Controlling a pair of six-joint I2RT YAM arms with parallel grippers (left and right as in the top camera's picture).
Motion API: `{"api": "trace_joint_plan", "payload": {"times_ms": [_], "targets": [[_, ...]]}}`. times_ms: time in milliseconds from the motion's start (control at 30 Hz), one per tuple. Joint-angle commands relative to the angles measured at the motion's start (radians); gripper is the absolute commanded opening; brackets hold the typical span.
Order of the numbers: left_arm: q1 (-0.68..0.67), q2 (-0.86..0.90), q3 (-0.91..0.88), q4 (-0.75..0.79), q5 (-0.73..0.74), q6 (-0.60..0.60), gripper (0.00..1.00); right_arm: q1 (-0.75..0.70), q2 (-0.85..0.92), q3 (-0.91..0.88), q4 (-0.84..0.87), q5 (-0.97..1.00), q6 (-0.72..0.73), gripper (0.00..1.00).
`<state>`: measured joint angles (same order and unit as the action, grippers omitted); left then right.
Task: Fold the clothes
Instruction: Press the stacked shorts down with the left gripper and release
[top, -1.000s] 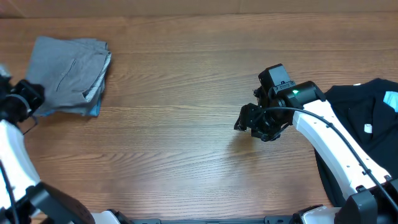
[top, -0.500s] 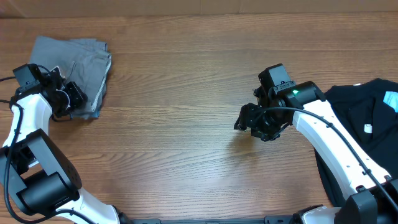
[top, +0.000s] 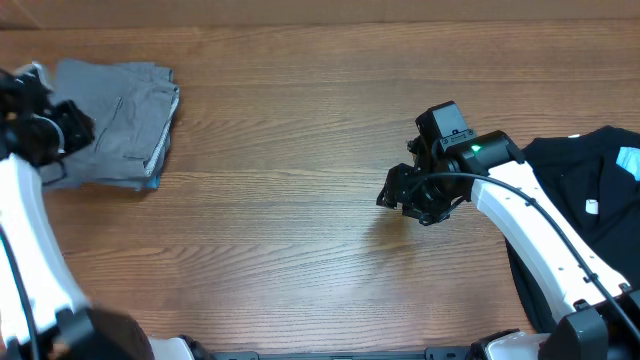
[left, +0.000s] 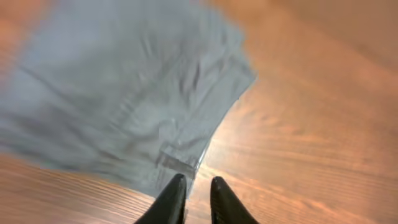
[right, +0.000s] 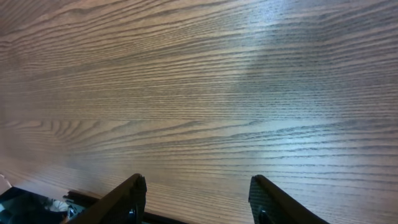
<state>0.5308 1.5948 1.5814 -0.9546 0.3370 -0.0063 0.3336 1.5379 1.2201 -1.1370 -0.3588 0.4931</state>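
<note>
Left gripper (left: 195, 186): jaws drawn almost together, gripping nothing (view blurred). The grey-khaki shorts (left: 124, 93) lay folded just ahead of the tips and to their left, with one hem corner nearly beneath them. Judged to be parked there as a finished fold, off the working area. Right gripper (right: 196, 186): jaws partly open and empty, with only bare table (right: 199, 74) ahead and between them. The black top (top: 590, 200) lay rumpled behind that gripper, beside its arm, and was probably the next garment, hence the ready-open jaws.
</note>
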Motion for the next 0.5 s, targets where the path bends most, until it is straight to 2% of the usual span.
{"api": "trace_joint_plan", "payload": {"times_ms": [0, 133, 267, 467], "targets": [[0.004, -0.009, -0.008, -0.013, -0.154, -0.006, 0.07, -0.003, -0.037, 0.019, 0.002, 0.007, -0.016, 0.58], [0.009, 0.062, -0.072, 0.084, -0.199, -0.039, 0.04, -0.003, -0.037, 0.019, -0.009, 0.007, -0.03, 0.57], [0.01, 0.19, -0.097, 0.15, -0.217, -0.048, 0.04, -0.003, -0.037, 0.019, -0.01, 0.006, -0.029, 0.51], [0.013, 0.388, -0.097, 0.19, -0.231, -0.054, 0.04, -0.003, -0.037, 0.018, -0.018, 0.007, -0.029, 0.52]]}}
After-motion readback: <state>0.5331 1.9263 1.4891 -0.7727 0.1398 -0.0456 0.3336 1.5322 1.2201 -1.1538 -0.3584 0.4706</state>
